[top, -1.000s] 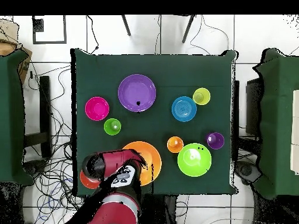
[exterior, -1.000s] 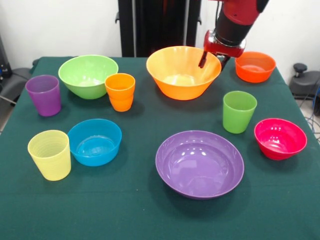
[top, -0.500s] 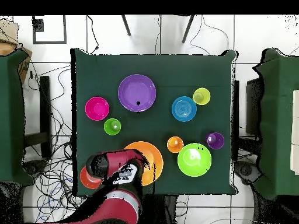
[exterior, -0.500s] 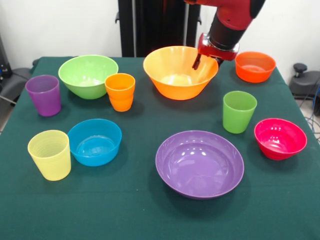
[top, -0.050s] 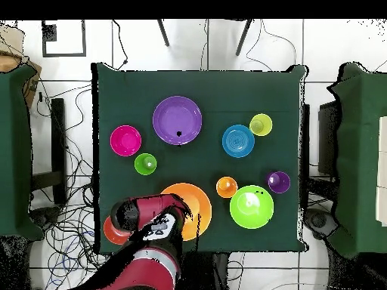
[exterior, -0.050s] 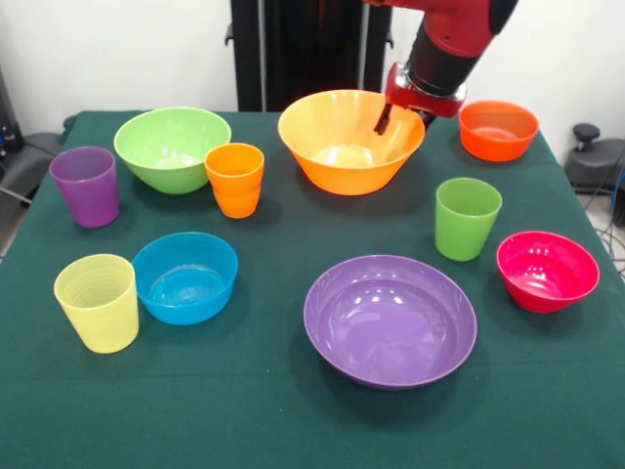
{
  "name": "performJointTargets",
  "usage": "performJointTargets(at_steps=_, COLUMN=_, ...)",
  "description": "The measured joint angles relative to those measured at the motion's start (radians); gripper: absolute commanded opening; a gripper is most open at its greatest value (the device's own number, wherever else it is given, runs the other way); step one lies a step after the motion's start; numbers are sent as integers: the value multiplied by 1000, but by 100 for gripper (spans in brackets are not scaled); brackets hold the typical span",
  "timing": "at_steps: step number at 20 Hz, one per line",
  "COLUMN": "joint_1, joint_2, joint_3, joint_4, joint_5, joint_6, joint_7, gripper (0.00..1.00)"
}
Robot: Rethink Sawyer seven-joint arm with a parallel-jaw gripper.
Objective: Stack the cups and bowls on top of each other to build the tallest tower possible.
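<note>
Reaching to grip the orange-yellow bowl (exterior, -0.050s: 350, 140) by its rim at upper centre — my gripper (exterior, -0.050s: 402, 119) is open at the wall — to start the tower's base.

Red arm (exterior, -0.050s: 451, 34), black band, dark fingers (exterior, -0.050s: 382, 119)

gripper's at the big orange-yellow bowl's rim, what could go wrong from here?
1. The gripper meets the large orange-yellow plastic bowl at one side of the rim only; lifted there, the bowl may tilt or slip.
2. The small orange-red plastic bowl stands close beside the arm and could get knocked.
</note>
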Motion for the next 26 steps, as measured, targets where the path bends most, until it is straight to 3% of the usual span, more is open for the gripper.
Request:
performJointTargets(at_steps=1, joint_1=3, joint_2=0, joint_3=-1, joint_4=0, joint_5=0, joint_6=0, joint_7=0, gripper=0)
performJointTargets(at_steps=26, joint_1=-3, joint_2=-8, joint_3=-12, joint_4=-18, joint_5=0, joint_6=0, joint_7=0, gripper=0)
